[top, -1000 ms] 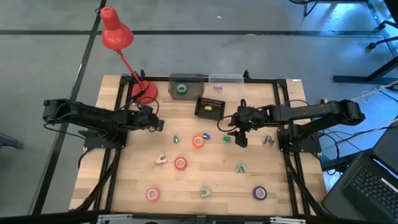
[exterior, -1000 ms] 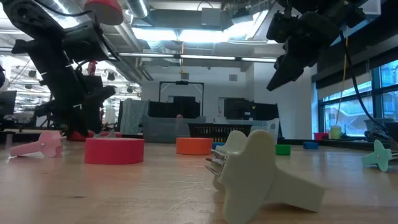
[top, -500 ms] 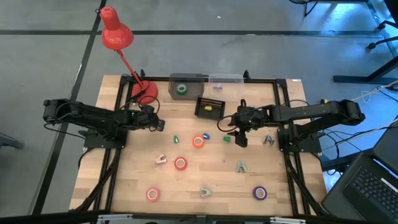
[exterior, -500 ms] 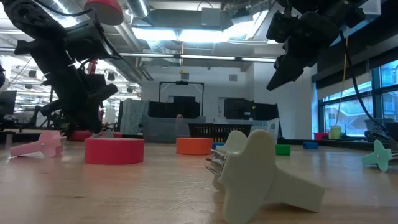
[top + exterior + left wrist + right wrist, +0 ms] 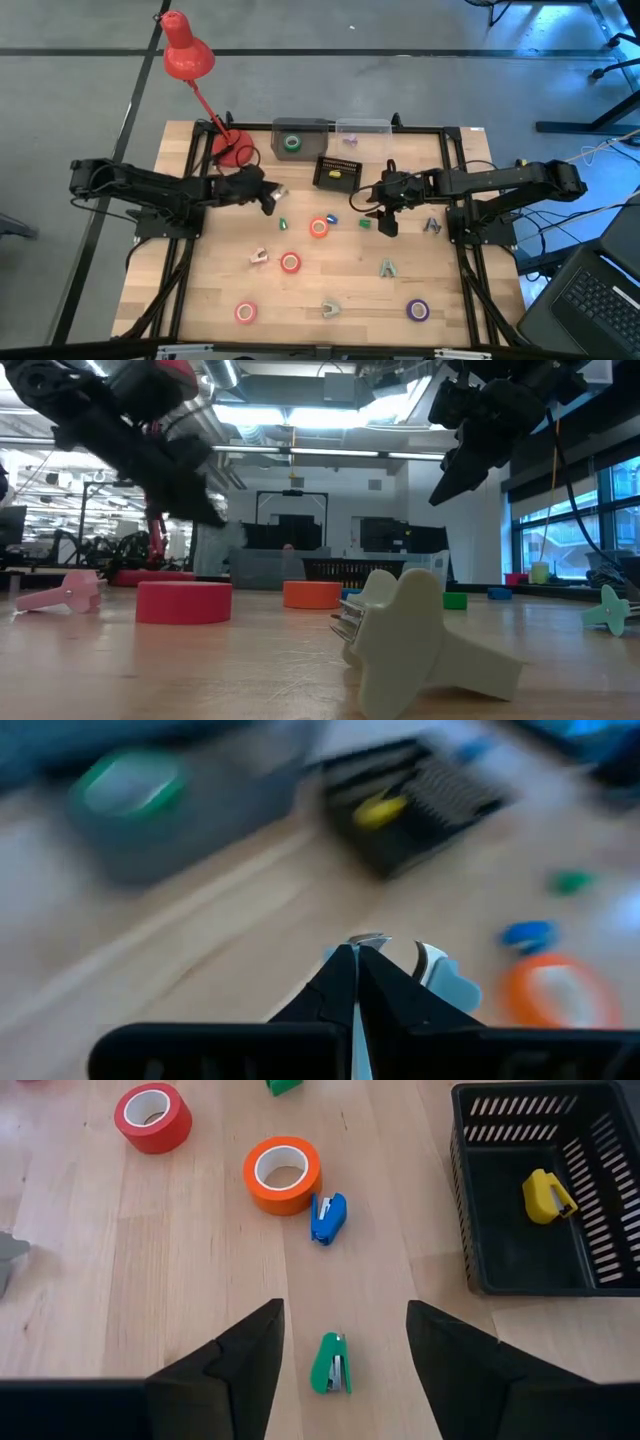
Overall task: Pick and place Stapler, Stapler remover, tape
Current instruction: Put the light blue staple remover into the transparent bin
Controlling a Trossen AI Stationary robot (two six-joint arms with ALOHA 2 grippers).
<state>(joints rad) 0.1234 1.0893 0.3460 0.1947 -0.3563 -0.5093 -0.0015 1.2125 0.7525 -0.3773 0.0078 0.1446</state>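
Note:
My left gripper [image 5: 270, 197] hangs above the table left of centre, shut on a pale blue staple remover [image 5: 445, 985]. My right gripper [image 5: 385, 218] waits open above the table's right half, over a green stapler [image 5: 330, 1363] that lies flat below its fingers. A blue stapler [image 5: 328, 1217] lies beside the orange tape [image 5: 319, 227]. Red-pink tape rolls [image 5: 290, 262] [image 5: 246, 312] and a purple one [image 5: 417, 310] lie flat nearer the front. A green tape [image 5: 292, 143] sits in the grey bin. A yellow stapler [image 5: 548, 1195] lies in the black basket [image 5: 338, 172]. My left gripper pinches the staple remover between its two fingers [image 5: 335, 985]. The remover's pale body [image 5: 455, 990] shows at one side of the fingers, and its metal claws [image 5: 368, 938] stick out past the tips. It hangs clear of the table.
More staple removers lie about: pink [image 5: 259, 256], cream [image 5: 330, 307], green [image 5: 386, 267] and grey-blue [image 5: 432, 226]. Another green stapler [image 5: 283, 223] lies left of the orange tape. A clear box [image 5: 362, 130] and a red lamp [image 5: 236, 150] stand at the far edge.
My left gripper has shut on the staple remover, risen and moved toward the table's middle, tipping up and rolling as it went. The remover has come up off the table with it.

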